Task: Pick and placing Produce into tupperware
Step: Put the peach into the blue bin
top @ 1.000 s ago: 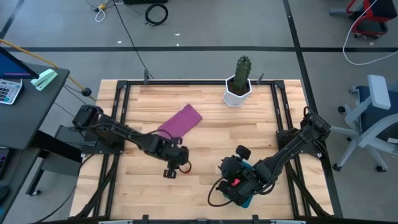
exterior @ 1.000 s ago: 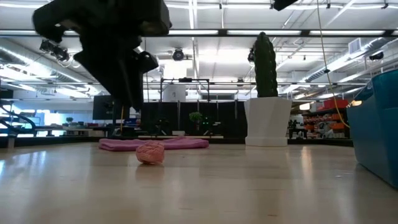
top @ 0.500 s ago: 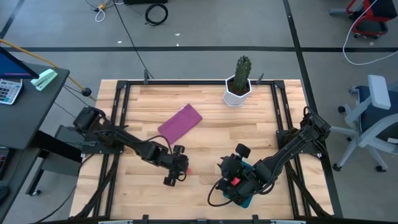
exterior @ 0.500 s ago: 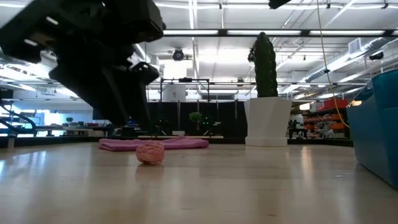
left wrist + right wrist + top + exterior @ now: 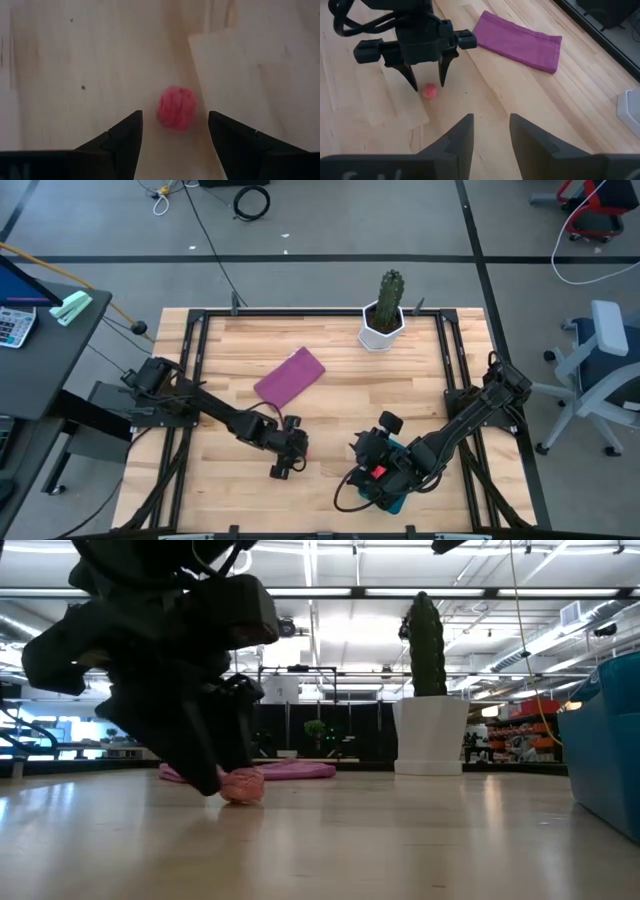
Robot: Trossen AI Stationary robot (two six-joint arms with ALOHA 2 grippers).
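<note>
Left wrist view: small round pink-red produce piece (image 5: 177, 107) lies centred between fingers.
Left gripper (image 5: 175, 131): wide open, holding nothing.

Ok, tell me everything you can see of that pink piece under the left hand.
The pink piece is a small, roundish, reddish-pink ball with a knobbly, raspberry-like surface. It rests on the bare wooden table, in front of the purple cloth. The left hand is open, one finger to each side, neither visibly touching it.
</note>
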